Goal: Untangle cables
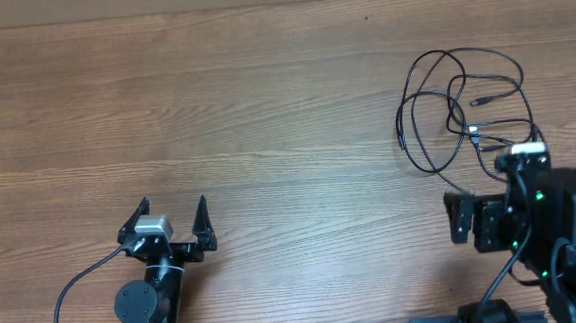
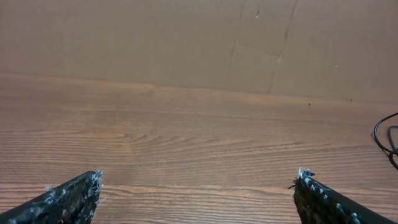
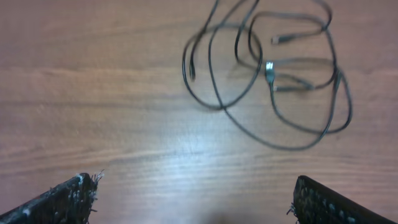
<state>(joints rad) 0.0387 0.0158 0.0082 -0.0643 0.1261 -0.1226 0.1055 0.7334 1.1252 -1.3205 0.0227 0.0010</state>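
Cables lie tangled in loose loops at the right of the wooden surface, just ahead of the right hand, spread wide and empty; left hand likewise released, well apart

- The cables are thin and black, with small silver-tipped plugs.
- They are laid in overlapping loops, tangled, flat on the wood.

A wood-grain table meets a brown wall.
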